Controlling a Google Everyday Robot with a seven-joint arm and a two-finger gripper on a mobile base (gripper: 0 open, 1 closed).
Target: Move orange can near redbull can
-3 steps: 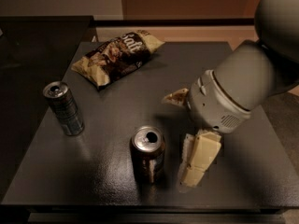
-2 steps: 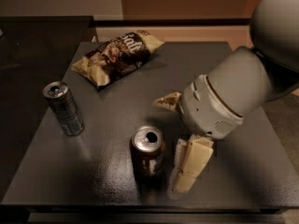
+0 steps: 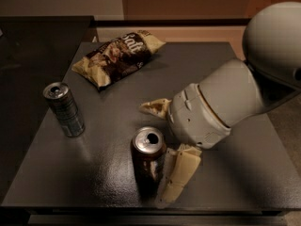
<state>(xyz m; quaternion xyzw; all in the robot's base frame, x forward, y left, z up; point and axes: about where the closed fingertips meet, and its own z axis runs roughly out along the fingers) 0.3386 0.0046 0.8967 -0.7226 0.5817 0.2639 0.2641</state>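
The orange can point(image 3: 149, 160) stands upright at the table's front centre, with a dark brownish body and a silver top. The redbull can point(image 3: 64, 109) is slim and silver-blue and stands upright at the left, well apart from the orange can. My gripper point(image 3: 155, 154) is open at the orange can. One cream finger point(image 3: 181, 175) lies just right of the can, touching or nearly touching it. The other finger point(image 3: 155, 107) is behind the can. The can rests on the table.
A chip bag point(image 3: 117, 56) lies at the back left of the dark table point(image 3: 108, 182). My large white arm point(image 3: 235, 98) covers the table's right half. The table's front edge is close below the orange can.
My gripper has moved left toward the orange can, so the near finger now sits beside it. Both cans and the bag have stayed in place.
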